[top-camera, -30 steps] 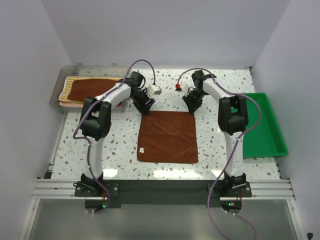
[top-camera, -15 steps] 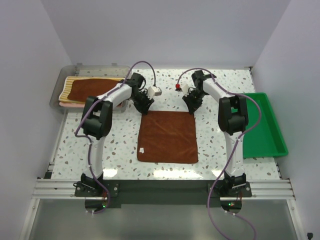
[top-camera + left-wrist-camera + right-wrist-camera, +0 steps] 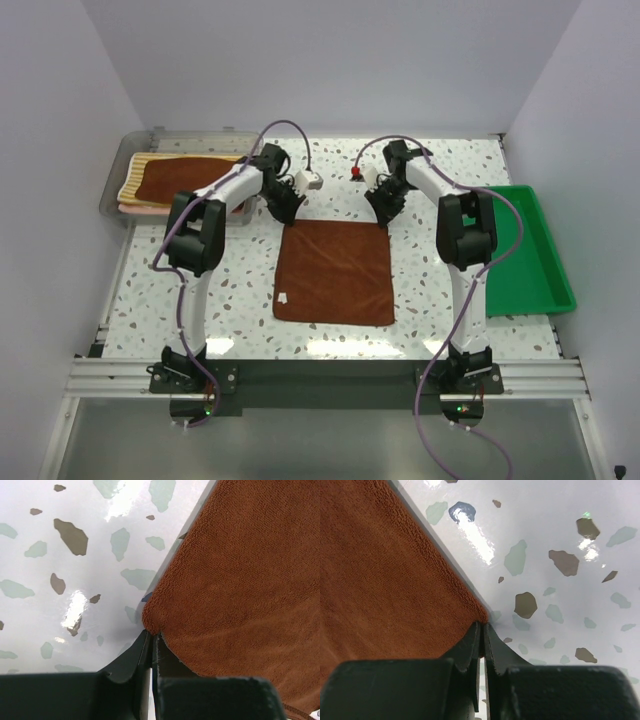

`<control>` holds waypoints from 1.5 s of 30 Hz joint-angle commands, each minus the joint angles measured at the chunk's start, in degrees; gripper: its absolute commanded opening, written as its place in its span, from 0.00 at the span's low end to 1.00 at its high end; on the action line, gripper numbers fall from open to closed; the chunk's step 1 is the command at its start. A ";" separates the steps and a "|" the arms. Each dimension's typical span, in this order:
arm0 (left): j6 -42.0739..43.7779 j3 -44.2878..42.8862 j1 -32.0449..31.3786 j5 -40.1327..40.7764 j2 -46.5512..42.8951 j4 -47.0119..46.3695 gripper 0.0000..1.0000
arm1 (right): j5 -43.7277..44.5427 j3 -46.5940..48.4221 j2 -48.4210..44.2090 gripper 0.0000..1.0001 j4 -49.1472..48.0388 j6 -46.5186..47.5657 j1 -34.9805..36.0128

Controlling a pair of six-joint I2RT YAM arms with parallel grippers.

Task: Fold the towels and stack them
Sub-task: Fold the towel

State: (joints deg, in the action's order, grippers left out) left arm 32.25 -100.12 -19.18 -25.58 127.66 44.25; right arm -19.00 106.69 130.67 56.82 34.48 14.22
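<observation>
A brown towel [image 3: 335, 272] lies flat and unfolded in the middle of the table, with a small white tag [image 3: 286, 298] near its front left edge. My left gripper [image 3: 284, 218] is down at the towel's far left corner. In the left wrist view its jaws [image 3: 151, 635] are shut, pinching the tip of that corner of the towel [image 3: 240, 570]. My right gripper [image 3: 385, 218] is at the far right corner. Seen from the right wrist, it [image 3: 483, 626] is shut on the very tip of the towel [image 3: 385, 580].
A clear tray [image 3: 120, 175] at the back left holds a stack of folded towels, a brown one [image 3: 185, 178] on top of a striped yellow one. A green tray [image 3: 530, 250] stands along the right edge. White walls close in three sides.
My left gripper has shut on the towel's far left corner. The right gripper has stayed shut on the far right corner. The towel has not moved.
</observation>
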 commanded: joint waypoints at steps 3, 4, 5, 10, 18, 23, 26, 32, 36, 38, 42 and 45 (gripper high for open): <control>0.27 -4.90 1.87 1.67 -2.93 0.67 0.00 | 3.26 2.37 -9.45 0.00 -3.91 -2.57 -0.07; 0.10 -5.96 1.87 2.37 -4.85 1.10 0.00 | 3.71 2.99 -10.51 0.00 -3.91 -2.84 0.02; 0.01 -7.19 1.87 2.64 -5.74 1.45 0.00 | 4.06 3.69 -11.74 0.00 -3.99 -3.01 0.02; -1.49 -11.86 1.78 7.64 -13.29 -0.73 0.00 | 8.18 5.98 -19.56 0.00 -6.01 -4.16 0.02; -3.33 -9.05 1.78 11.35 -25.33 -6.37 0.00 | 12.85 4.85 -30.46 0.00 -8.65 -4.24 0.02; -6.32 -1.77 1.69 11.17 -33.86 -10.75 0.00 | 11.01 -3.31 -39.43 0.00 -11.46 -4.95 0.11; -7.72 7.88 0.99 9.68 -40.98 -14.71 0.00 | 8.03 -9.81 -46.72 0.00 -14.62 -6.61 0.55; -10.01 20.90 -4.71 11.86 -56.18 -18.94 0.00 | 2.93 -21.24 -60.96 0.00 -15.16 -8.11 2.22; -12.99 28.38 -7.10 13.98 -67.42 -21.83 0.00 | 1.60 -25.83 -68.08 0.00 -14.63 -8.46 2.39; -14.75 31.45 -7.19 13.98 -69.46 -23.68 0.00 | 1.34 -26.80 -69.06 0.00 -14.80 -8.64 2.39; -17.22 33.32 -7.19 17.40 -65.37 -24.39 0.00 | 1.78 -26.01 -63.63 0.00 -14.81 -9.43 2.39; -18.80 33.23 -6.49 20.04 -57.04 -24.91 0.00 | 3.44 -26.19 -57.30 0.00 -16.91 -10.31 2.39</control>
State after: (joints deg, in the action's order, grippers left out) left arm 16.45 -68.58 -26.72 -11.62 61.45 21.76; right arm -18.72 80.71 66.67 42.17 25.63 16.97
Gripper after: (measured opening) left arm 0.068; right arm 0.046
